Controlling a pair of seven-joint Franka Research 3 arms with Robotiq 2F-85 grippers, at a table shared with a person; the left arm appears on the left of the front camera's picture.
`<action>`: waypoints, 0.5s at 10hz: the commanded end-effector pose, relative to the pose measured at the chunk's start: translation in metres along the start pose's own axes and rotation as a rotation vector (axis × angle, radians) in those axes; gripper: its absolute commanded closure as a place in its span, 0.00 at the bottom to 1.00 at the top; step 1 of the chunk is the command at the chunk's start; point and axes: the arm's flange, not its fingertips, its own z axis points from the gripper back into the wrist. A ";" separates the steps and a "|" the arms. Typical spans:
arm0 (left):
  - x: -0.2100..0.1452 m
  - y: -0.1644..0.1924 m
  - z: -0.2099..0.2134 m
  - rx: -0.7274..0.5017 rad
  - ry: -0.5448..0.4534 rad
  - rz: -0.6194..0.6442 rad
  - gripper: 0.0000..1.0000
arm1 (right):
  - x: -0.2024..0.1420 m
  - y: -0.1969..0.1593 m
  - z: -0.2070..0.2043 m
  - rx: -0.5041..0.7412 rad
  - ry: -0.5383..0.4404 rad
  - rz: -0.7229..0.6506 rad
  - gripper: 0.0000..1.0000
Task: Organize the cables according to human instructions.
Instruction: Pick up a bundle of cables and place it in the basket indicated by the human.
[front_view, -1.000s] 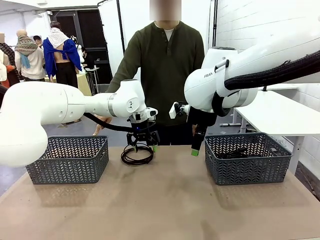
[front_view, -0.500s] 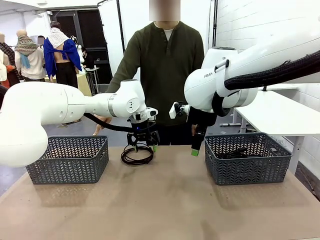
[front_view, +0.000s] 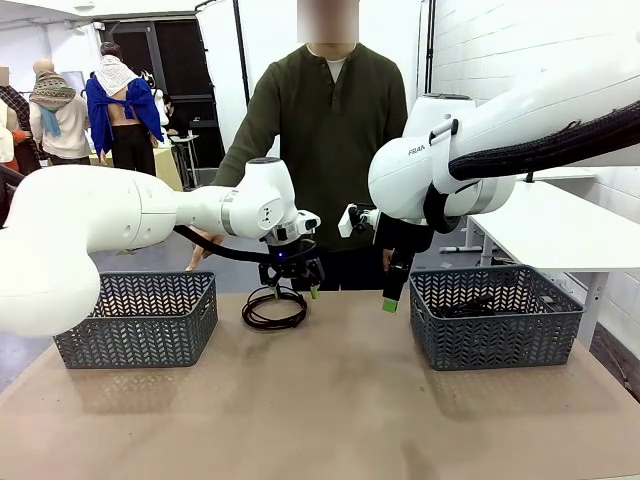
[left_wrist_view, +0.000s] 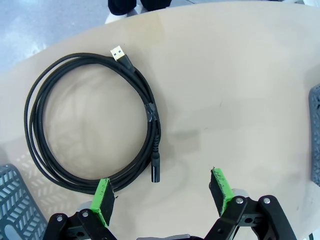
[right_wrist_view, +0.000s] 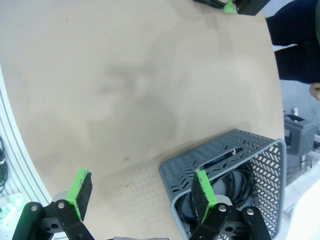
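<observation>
One of the cables (front_view: 275, 311), a black coil, lies on the tan table (front_view: 330, 400) near the far edge, in front of the person. My left gripper (front_view: 291, 288) hangs open just above it. In the left wrist view the cable (left_wrist_view: 149, 107) has a gold-tipped plug at the top and a black plug near my open left gripper (left_wrist_view: 162, 192), whose left finger stands over the coil's near edge. My right gripper (front_view: 391, 299) hangs open beside the right basket (front_view: 495, 335). Below the open right gripper (right_wrist_view: 141, 192), another black cable (right_wrist_view: 241, 184) lies inside that basket (right_wrist_view: 220, 150).
A second grey basket (front_view: 135, 325) stands at the table's left side. The person (front_view: 325, 130) stands at the far edge, one hand low behind my left arm. A white table (front_view: 560, 225) is off to the right.
My left arm has shifted slightly to the right over the coil. The right arm and the cable have not moved.
</observation>
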 end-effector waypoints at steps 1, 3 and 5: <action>0.002 -0.007 -0.008 0.071 -0.044 0.063 0.00 | 0.000 0.000 -0.001 -0.005 0.003 -0.002 0.00; 0.007 -0.009 -0.014 0.068 -0.055 0.086 0.00 | 0.000 0.000 -0.001 -0.005 0.003 -0.002 0.00; 0.013 -0.008 -0.024 0.074 -0.064 0.104 0.00 | 0.000 0.000 -0.001 -0.005 0.003 -0.002 0.00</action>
